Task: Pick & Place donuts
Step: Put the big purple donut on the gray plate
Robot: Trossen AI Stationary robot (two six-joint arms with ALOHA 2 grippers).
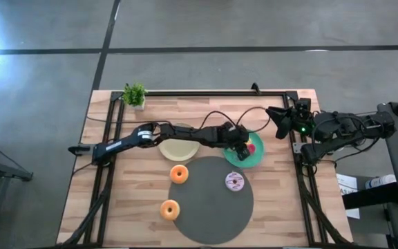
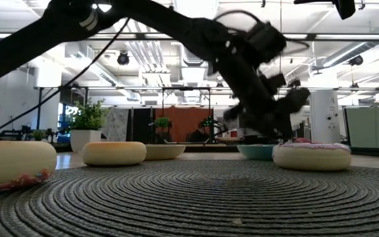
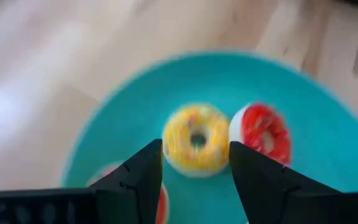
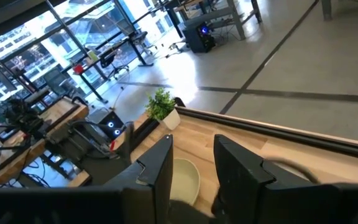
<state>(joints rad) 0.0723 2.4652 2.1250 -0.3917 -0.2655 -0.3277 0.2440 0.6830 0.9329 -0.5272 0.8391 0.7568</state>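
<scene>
My left gripper is open above the teal plate, one finger on each side of a yellow-iced donut that lies flat on the plate; I see no touch. A red-iced donut lies beside it, and another red one shows partly behind a finger. From above, the gripper covers part of the teal plate. On the grey mat lie an orange donut and a lilac-pink donut; a second orange donut sits at its left edge. My right gripper is open, off at the table's right edge.
A cream plate lies under the left arm's forearm, left of the teal plate. A small potted plant stands at the far left corner. A black frame rail runs along the far edge. Bare wood shows near the table's near corners.
</scene>
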